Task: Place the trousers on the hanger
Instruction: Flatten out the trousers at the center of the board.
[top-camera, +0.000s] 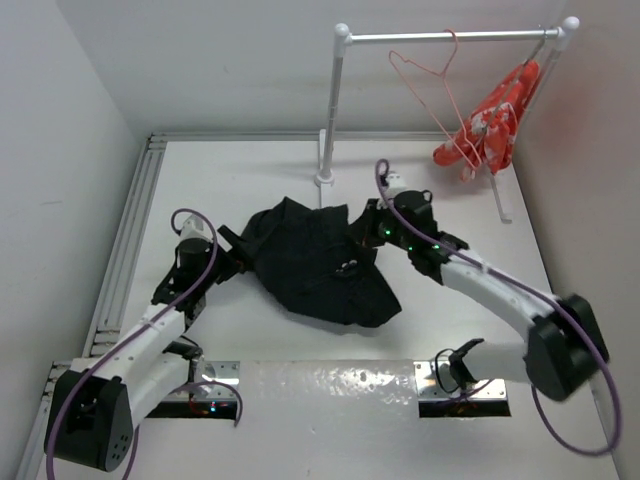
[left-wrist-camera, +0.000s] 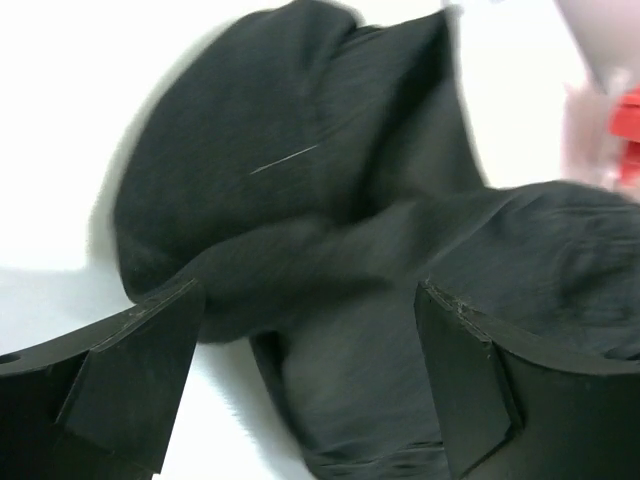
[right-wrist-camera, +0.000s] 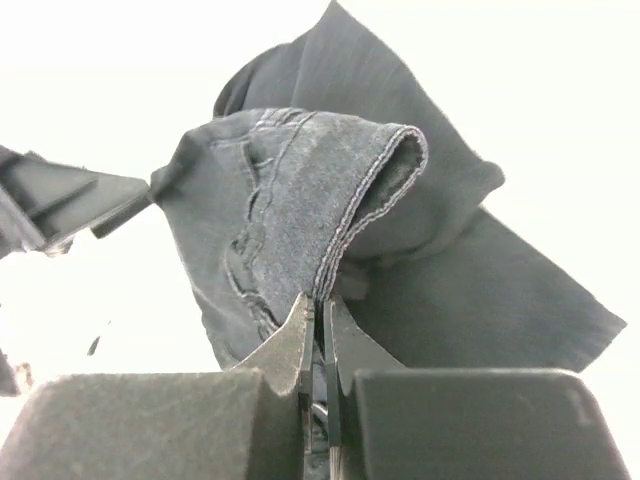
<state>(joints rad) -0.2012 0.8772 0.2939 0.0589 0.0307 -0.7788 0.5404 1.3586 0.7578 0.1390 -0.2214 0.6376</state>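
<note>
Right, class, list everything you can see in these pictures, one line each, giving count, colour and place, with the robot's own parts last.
trousers: one, black, crumpled on the middle of the table, between the two arms
hanger: one, pale pink wire, hooked on the clothes rail at the back
bundle: one, orange-red with white marks, hanging at the rail's right end
clothes rail: one, white, standing at the back of the table
table: one, white, under everything
left pincer: one, black, open, trouser fabric between its fingers
right pincer: one, black, shut on a stitched edge of the trousers

white table (top-camera: 250, 180), crumpled black trousers (top-camera: 315, 265) lying centre
</note>
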